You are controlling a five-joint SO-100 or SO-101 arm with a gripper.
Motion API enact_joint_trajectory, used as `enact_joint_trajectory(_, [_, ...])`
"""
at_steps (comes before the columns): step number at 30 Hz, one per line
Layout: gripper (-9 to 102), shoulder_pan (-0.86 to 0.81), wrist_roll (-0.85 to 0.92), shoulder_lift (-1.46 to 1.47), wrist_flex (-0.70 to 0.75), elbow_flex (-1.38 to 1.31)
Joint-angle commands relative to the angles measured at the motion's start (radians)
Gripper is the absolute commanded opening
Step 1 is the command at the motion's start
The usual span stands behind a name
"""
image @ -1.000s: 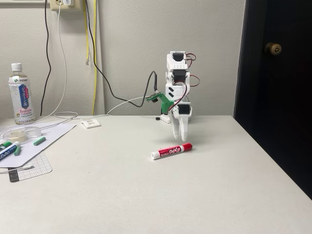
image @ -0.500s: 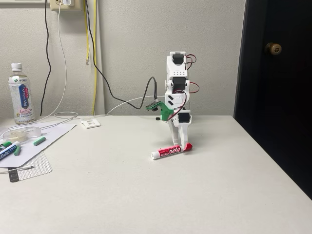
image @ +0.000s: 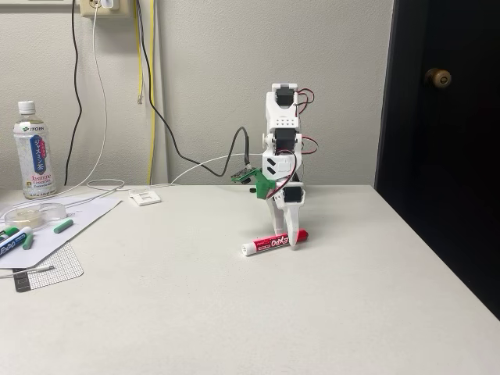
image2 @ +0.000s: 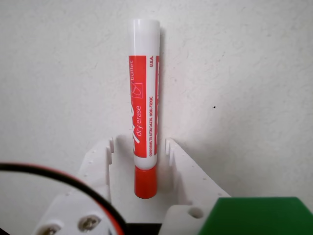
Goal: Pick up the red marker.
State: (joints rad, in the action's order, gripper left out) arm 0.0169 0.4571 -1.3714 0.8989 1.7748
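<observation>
Marker [image: 273, 243], red-capped, lies on the table [image: 195, 312] between the open gripper [image: 285, 241] fingers, which hide part of its cap end in the fixed view, while the wrist view shows gaps either side [image2: 145, 117].

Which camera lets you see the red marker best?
The wrist view: the red marker is close, its label words readable, with its red cap between the gripper fingers. In the fixed view the marker is small and far off, lying on the table under the arm.
</observation>
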Motion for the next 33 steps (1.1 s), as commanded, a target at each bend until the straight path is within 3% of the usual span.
enact_joint_trajectory(1, [25,-0.003,0.008,0.008,-0.006,-0.041])
enact_joint_trajectory(8, [21,-0.012,0.031,0.018,-0.002,-0.051])
enact_joint_trajectory(21, [4,-0.017,0.049,0.018,0.015,-0.051])
enact_joint_trajectory(33, [0,-0.018,0.061,0.005,0.078,-0.080])
